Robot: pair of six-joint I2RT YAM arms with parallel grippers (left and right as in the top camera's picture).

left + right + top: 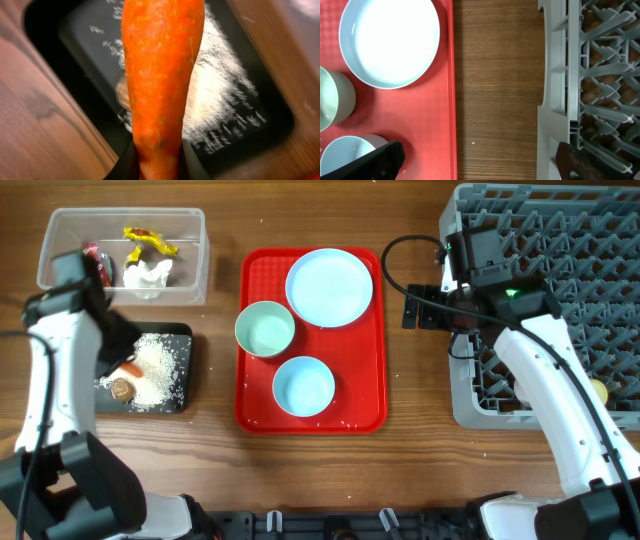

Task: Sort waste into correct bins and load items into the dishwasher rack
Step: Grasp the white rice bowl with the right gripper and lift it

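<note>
Inventory of my bench [410, 390], as I count it:

- Flat red plastic tray [247, 395]: one.
- Round light-blue plate [329, 287]: one.
- Round bowls: two, one light-blue and one pale green.
- Clear rectangular plastic tub [199, 260]: one.
- Shallow black rectangular tray [186, 396]: one.
- Large grey plastic pegged rack [468, 402]: one.
- Snack wrappers: two, one red snack wrapper [95, 255] and one yellow snack wrapper [148, 242].
- Crumpled white tissue [150, 276]: one.
- Orange carrot piece [160, 75]: one.
- Small brown lump [121, 388]: one.
- White rice grains [158, 365]: one heap, too many grains to count.
- My tools: two, the left tool [159, 162] and the right tool [477, 162].
</note>
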